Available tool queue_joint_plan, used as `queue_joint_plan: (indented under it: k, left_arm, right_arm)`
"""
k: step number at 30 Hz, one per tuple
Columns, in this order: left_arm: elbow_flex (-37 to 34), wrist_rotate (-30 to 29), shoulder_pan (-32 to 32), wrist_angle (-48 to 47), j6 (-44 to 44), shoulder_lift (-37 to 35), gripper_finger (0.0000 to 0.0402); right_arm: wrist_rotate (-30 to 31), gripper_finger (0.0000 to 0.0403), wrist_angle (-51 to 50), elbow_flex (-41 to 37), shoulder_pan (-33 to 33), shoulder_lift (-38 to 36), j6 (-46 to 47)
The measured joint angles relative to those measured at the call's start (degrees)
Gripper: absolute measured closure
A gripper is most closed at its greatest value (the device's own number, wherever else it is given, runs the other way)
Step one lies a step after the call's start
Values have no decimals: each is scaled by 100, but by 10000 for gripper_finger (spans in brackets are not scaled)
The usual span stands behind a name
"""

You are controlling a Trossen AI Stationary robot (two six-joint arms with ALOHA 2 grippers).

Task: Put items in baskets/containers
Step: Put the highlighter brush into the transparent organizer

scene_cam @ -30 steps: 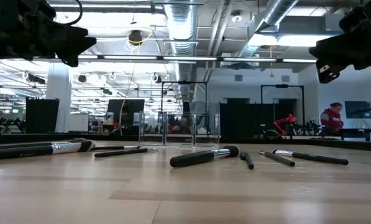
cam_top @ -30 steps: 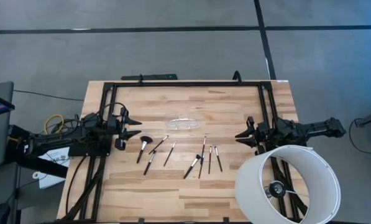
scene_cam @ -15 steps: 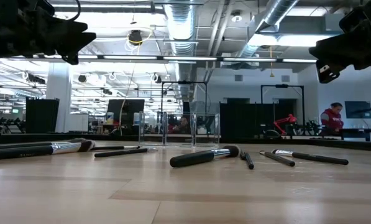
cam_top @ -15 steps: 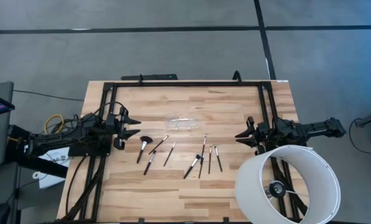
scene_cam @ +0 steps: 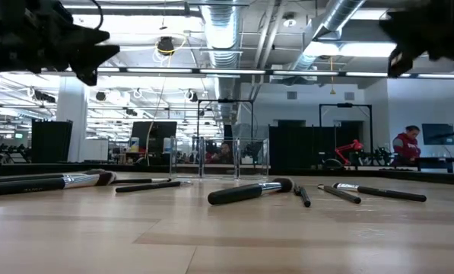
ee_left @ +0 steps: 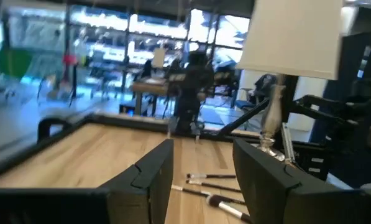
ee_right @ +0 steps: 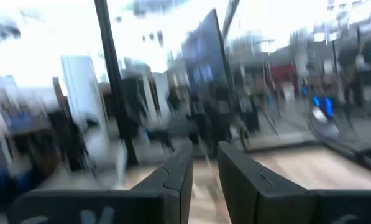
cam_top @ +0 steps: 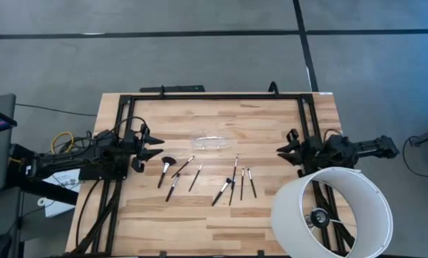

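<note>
Makeup brushes (cam_top: pixel 199 179) lie scattered flat on the wooden surface (cam_top: pixel 221 215), in a loose row between the two claws, none of them gripped. One brush with a wider fluffy head (cam_top: pixel 165 167) lies nearest the left claw (cam_top: pixel 156 147), just off its tips; the thinner ones spread from there toward the right claw (cam_top: pixel 282 152), the last few well short of it. Clear plastic holder (cam_top: pixel 211 140) stands between the two claws, on the far side of the brush row, apart from every brush; in the low view its walls (scene_cam: pixel 219 158) show faintly behind the lying handles. Left arm stretched low and roughly level over the surface's left edge, wrist pointing inward across the surface, claw partly open and empty; its wrist view shows both fingers (ee_left: pixel 151 177) parted with brushes (ee_left: pixel 213 190) lying ahead of them. Right arm likewise reaches in from the right edge, held level above the surface, claw aimed toward the middle; its fingers (ee_right: pixel 176 177) stand only narrowly apart with nothing between them. Large white lamp shade (cam_top: pixel 333 211) sits just beside the right arm, on the near right corner. A person in red (scene_cam: pixel 404 146) stands in the room beyond.
</note>
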Motion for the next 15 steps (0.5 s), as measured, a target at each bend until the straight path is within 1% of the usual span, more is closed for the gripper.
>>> queue_joint_plan:
  k: [2,4,7,10,13,15]
  left_arm:
    - [0,-387,0,2,-158,199,238]
    - [0,-875,0,0,-187,434,238]
    - [8,-1512,2,120,-312,868,238]
    - [251,-1647,0,136,-529,1345,238]
    - [578,-1639,0,200,-567,1848,238]
    - [745,-1639,0,189,-469,2171,238]
  right_arm:
    - [26,337,338,0,-10,0,91]
    - [152,337,575,14,-34,0,-23]
    - [571,337,547,60,-102,4,-621]
    - [988,337,561,90,-188,0,-956]
    - [1076,337,289,90,-329,2,-977]
    - [1078,336,113,92,-460,27,-803]
